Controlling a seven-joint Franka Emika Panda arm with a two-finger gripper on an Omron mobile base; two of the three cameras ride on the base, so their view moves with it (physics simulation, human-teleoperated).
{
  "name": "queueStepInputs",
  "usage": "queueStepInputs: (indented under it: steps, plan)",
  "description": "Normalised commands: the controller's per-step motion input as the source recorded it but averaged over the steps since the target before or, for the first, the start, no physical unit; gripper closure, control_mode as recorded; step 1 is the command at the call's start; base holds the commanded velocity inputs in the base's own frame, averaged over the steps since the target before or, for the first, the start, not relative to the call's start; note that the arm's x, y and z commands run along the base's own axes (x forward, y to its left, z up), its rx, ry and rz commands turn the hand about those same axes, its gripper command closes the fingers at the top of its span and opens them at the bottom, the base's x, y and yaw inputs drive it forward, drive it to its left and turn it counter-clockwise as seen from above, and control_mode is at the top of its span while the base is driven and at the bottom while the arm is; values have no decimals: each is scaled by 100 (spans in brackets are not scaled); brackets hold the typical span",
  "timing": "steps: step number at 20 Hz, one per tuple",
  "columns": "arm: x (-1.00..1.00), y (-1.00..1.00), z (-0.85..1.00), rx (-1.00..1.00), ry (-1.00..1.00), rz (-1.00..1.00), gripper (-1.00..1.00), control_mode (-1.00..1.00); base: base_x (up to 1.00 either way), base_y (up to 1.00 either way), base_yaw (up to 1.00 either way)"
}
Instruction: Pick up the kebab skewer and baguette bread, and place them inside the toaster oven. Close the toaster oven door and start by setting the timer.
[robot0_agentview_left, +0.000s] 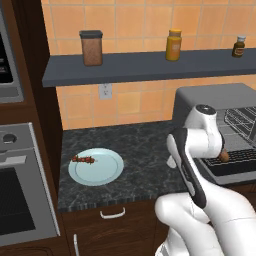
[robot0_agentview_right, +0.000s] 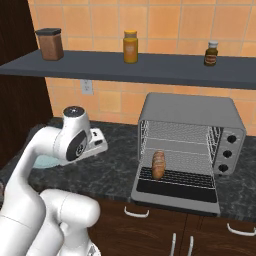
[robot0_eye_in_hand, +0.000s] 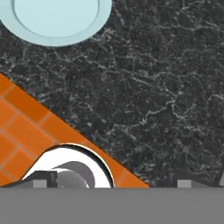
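- the baguette bread (robot0_agentview_right: 158, 164) is already lying on the wire rack inside the toaster oven (robot0_agentview_right: 192, 115), right of centre in the right base view
- toaster oven door (robot0_agentview_right: 175, 192) is dropped flat open toward the lower middle of that frame
- kebab skewer (robot0_agentview_left: 84, 160) is on the pale blue plate (robot0_agentview_left: 105, 175), lower left in the left base view
- gripper (robot0_eye_in_hand: 113, 186) has its jaws spread wide, nothing between them, looking down at dark counter (robot0_eye_in_hand: 153, 96); only the tips peek in, so i guess it's hovering, not touching
- 3 jars on the shelf (robot0_agentview_right: 150, 70) up top
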Motion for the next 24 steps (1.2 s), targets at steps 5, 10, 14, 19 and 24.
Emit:
queueStepInputs:
  steps: [5,10,14,19,24]
  plan:
    - [68,100,-3,-5,0,8,-100,-100,0,0,0]
    - [85,100,-6,-14,1,9,-100,-100,0,0,0]
    - [61,100,0,-7,7,7,-100,-100,0,0,0]
    - [48,100,0,-4,12,5,-100,-100,0,0,0]
    - [41,91,-21,0,12,7,-100,-100,0,0,0]
